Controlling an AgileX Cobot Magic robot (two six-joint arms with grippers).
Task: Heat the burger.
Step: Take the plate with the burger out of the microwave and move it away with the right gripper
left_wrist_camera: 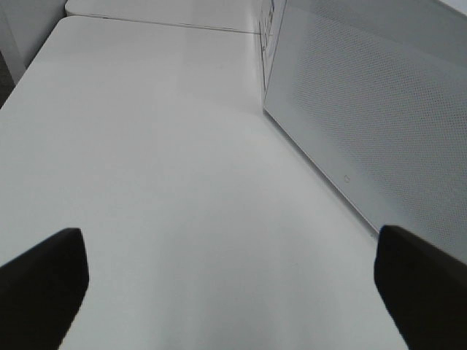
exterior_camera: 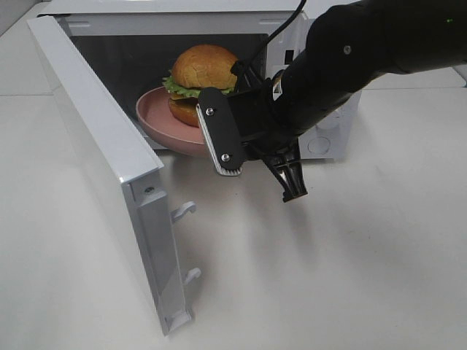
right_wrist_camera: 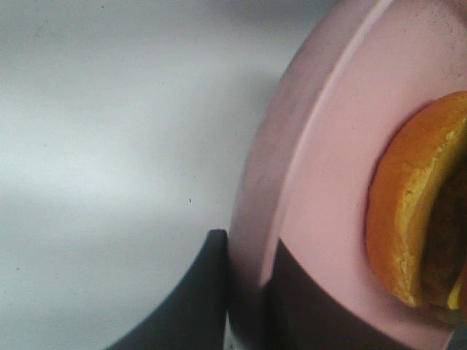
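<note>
The burger [exterior_camera: 201, 80] sits on a round pink plate [exterior_camera: 157, 117], and both hang at the mouth of the open microwave [exterior_camera: 321, 138], partly inside the cavity and not yet set on its floor. By its look the burger is a soft, loosely stacked item: domed bun over frilly lettuce over a dark patty. It would likely squash or shear apart under a direct pinch, and nothing visibly fixes it to the plate. The sound place to take hold is therefore the plate rim, which appears stiff and smooth and may be slippery. The load should be light, but a tilt could let the burger slide.

The right gripper [right_wrist_camera: 244, 292] is closed nearly all the way on that rim, one finger on each face of the edge, as the right wrist view shows. The plate is carried from one side only, so levelness deserves attention.

The left gripper [left_wrist_camera: 226, 292] stands wide apart over bare table [left_wrist_camera: 160, 168] beside the outer face of the microwave's open door, holding nothing.

The microwave door [exterior_camera: 109, 182] is swung fully out on the left of the high view.

Limits of inspection: the right arm covers the near part of the plate and the lower burger in the high view; the cavity floor under the plate is hidden; the wrist view cuts the burger to a sliver of bun.
</note>
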